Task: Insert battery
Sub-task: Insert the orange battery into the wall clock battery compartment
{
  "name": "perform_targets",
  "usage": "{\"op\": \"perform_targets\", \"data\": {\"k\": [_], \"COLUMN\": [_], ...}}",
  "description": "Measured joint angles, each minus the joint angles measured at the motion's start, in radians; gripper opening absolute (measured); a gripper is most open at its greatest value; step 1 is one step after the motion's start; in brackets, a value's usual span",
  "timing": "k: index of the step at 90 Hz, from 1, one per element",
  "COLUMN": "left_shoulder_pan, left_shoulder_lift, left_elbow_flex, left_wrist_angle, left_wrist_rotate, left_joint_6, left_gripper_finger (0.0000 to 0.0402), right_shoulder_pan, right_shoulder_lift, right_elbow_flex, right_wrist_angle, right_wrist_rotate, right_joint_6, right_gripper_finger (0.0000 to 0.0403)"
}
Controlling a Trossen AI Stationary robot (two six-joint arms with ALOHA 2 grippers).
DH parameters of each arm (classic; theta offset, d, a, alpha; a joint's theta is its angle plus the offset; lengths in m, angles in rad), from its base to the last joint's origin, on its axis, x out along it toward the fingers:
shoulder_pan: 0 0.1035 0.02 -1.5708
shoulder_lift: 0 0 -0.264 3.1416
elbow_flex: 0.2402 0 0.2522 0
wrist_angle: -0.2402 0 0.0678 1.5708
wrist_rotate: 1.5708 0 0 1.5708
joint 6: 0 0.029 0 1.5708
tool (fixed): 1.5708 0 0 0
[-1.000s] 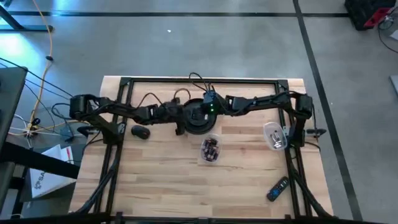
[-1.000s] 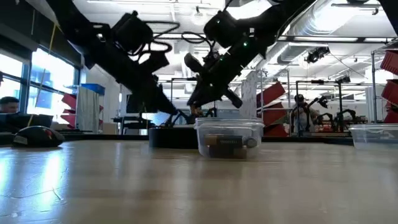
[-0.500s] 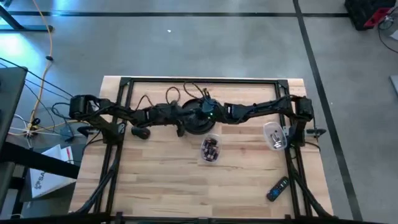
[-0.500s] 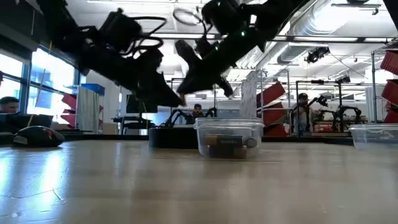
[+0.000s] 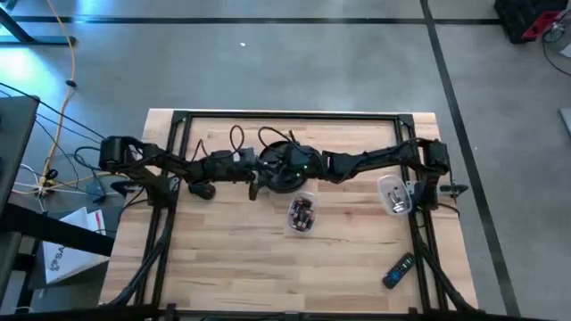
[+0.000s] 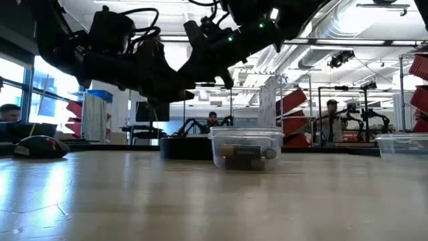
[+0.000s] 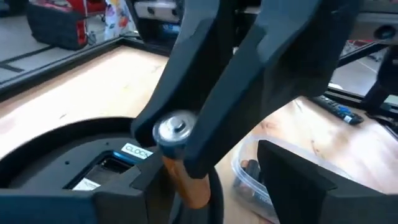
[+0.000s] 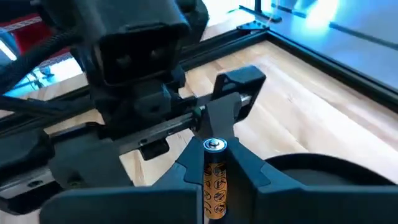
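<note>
Both arms now nearer left, battery [image 8: 214, 176] upright, terminal up, in right fingers [image 8: 249, 171]; left's state unclear.

A copper-and-black battery [image 8: 214, 177] stands upright, clamped between the right gripper's [image 8: 214, 186] two dark fingers [image 8: 258, 180], silver terminal uppermost. Just beyond the fingers hangs the left gripper [image 8: 233, 102]; a round black object [image 8: 323, 174] lies beside them on the pale wooden surface [image 8: 298, 112].

One clock [image 5: 284, 169], one mouse [image 5: 202, 190], two tubs [image 5: 302, 214].
</note>
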Motion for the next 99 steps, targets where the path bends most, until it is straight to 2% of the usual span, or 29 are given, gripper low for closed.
{"op": "perform_targets", "data": {"k": [12, 34, 45, 66, 85, 99], "left_shoulder_pan": [0.000, 0.001, 0.001, 0.001, 0.001, 0.001], "left_shoulder_lift": [0.000, -0.004, -0.004, -0.006, -0.007, -0.038], "left_elbow_flex": [-0.005, -0.005, -0.005, -0.004, -0.005, -0.004], "left_wrist_angle": [-0.002, 0.009, 0.015, -0.019, -0.080, -0.200], "left_wrist_rotate": [-0.001, -0.015, -0.035, -0.028, -0.032, -0.077], "left_joint_6": [-0.026, -0.034, -0.035, -0.034, -0.034, -0.018], "left_gripper_finger": [0.0156, 0.0065, 0.0039, 0.0030, 0.0029, 0.0029], "right_shoulder_pan": [0.000, 0.001, 0.001, 0.000, -0.023, -0.039], "right_shoulder_lift": [0.000, -0.001, -0.001, -0.001, -0.001, -0.034], "right_elbow_flex": [0.000, 0.000, 0.000, 0.000, 0.000, 0.000], "right_wrist_angle": [0.000, 0.000, 0.000, -0.015, -0.029, -0.078], "right_wrist_rotate": [-0.001, -0.012, -0.012, -0.032, -0.077, -0.123], "right_joint_6": [-0.017, -0.027, -0.028, -0.005, 0.037, -0.040], "right_gripper_finger": [0.0009, 0.0009, 0.0009, 0.0032, 0.0097, 0.0135]}}
